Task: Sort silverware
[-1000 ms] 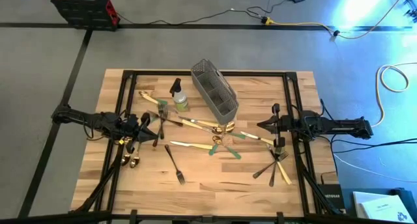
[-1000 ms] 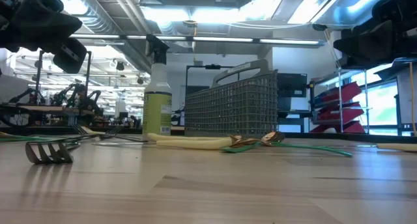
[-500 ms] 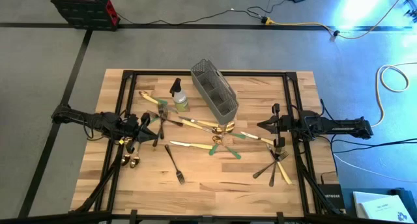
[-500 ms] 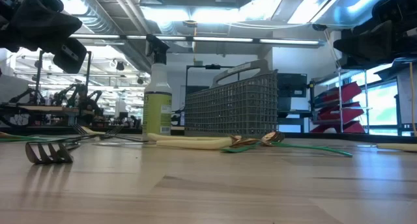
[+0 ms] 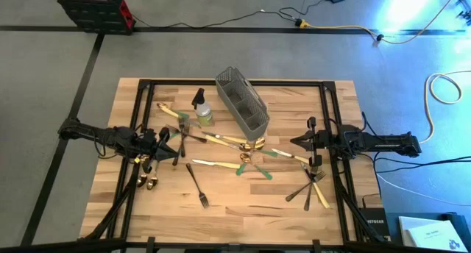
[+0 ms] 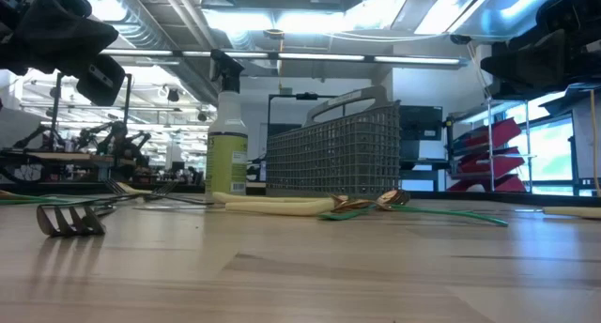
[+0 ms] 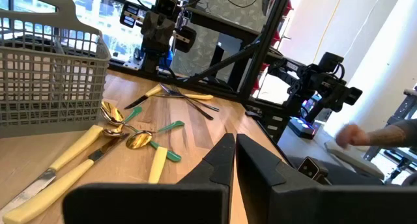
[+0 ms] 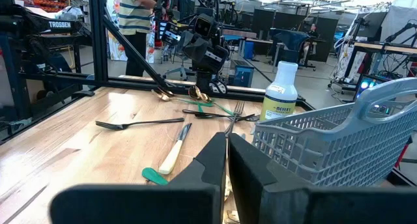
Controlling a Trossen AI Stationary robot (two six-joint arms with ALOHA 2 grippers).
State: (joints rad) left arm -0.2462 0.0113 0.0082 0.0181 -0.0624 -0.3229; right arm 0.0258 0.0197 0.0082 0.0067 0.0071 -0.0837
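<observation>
Silverware (image 5: pixel 243 154) lies scattered flat on the wooden table (image 5: pixel 243 212), none of it sorted yet, and both grippers hang above it with nothing in them. The left gripper (image 5: pixel 179 140) has its fingers (image 7: pixel 221 160) pressed together; just beyond their tips lie cream-handled knives (image 7: pixel 68 160), two gold spoons (image 7: pixel 114 116) and a green-handled piece (image 7: pixel 163 128), then the grey caddy (image 7: pixel 45 74) off to one side, and farther out a crossed bunch of forks (image 7: pixel 186 97) below the right gripper (image 5: pixel 299 142). Its fingers (image 8: pixel 212 160) are pressed together too; ahead of them sits a cream-handled knife (image 8: pixel 171 155), then a black fork (image 8: pixel 137 123), with the spray bottle (image 8: pixel 279 90) and more cutlery beyond.

I would judge these pieces light, stiff and slippery, lying so low that a pinch across the narrow handle, near its middle, looks the safest hold. Where handles cross, lifting one may drag its neighbour. The lone black fork (image 5: pixel 197 185) looks the easiest first pick.
</observation>
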